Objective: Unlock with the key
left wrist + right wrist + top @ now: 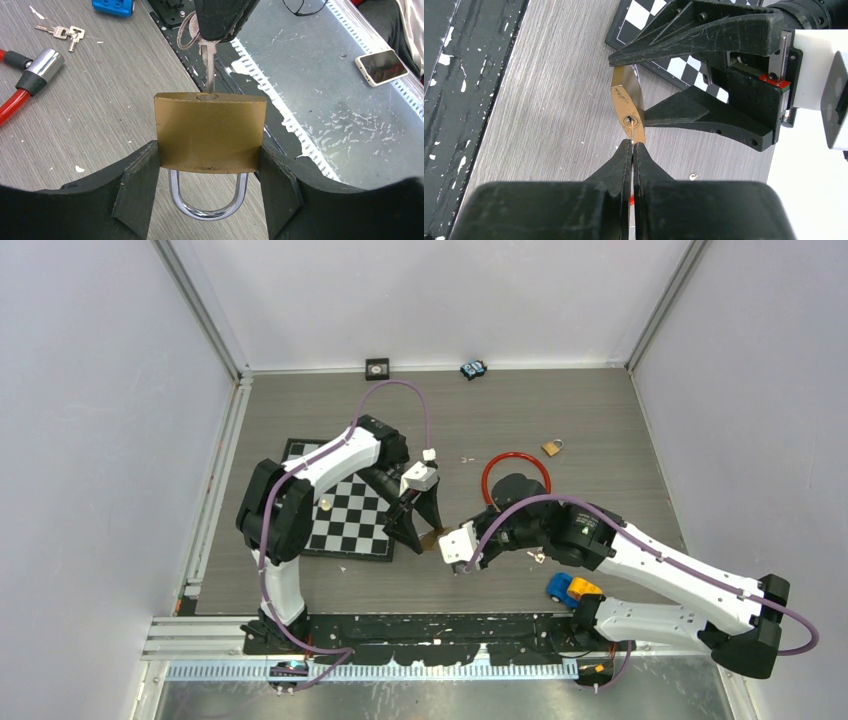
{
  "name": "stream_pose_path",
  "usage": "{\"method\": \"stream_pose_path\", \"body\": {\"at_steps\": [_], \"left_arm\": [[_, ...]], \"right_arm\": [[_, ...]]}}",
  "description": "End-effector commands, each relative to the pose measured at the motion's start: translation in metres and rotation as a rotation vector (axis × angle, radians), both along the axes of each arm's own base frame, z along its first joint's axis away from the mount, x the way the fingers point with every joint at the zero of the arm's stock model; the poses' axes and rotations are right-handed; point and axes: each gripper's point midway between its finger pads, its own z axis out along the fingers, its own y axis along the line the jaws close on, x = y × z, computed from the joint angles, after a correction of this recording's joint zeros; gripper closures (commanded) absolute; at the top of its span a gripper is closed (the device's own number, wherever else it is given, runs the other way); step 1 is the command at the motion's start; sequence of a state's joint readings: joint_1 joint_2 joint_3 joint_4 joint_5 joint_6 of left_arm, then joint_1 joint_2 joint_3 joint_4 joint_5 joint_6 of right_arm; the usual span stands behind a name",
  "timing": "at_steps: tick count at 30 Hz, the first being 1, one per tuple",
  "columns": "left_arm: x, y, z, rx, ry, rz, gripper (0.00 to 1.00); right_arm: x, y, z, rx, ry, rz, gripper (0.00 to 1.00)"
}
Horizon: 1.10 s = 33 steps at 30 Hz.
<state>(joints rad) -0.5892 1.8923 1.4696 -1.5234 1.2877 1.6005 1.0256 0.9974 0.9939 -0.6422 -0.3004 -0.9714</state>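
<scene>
Insertion step. Left gripper point(210, 156) clamps the padlock point(210, 132) by its sides, shackle closed. Right gripper point(632, 148) is pinched tight on the key point(210, 67), tip at the padlock's keyway. Next, probably: push straight in, then twist.

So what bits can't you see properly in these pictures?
- Head of the key: left wrist view, covered by the right gripper.
- The padlock itself: top view, mostly hidden behind the left gripper.
- A second padlock farther back: top view, too small for detail.
</scene>
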Motion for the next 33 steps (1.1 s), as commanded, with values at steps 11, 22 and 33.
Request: {"method": "stream_pose_path", "body": {"at_steps": [11,22,33], "left_arm": [[-0.0151,-0.0010,0.0405,-0.029,0.136,0.039,1.00],[-0.0151,-0.0012,0.0397,-0.026,0.138,0.038,1.00],[-0.0150,-0.0012,0.0397,-0.026,0.137,0.039,1.00]], "right_arm": [[0.0034,0.0081,0.0130,0.021,-0.009,-0.001,0.99],[0.0033,0.0079,0.0188,0.034,-0.009,-0.007,0.99],[0.0021,0.0119,0.0142,0.032,0.013,-0.001,0.99]]}}
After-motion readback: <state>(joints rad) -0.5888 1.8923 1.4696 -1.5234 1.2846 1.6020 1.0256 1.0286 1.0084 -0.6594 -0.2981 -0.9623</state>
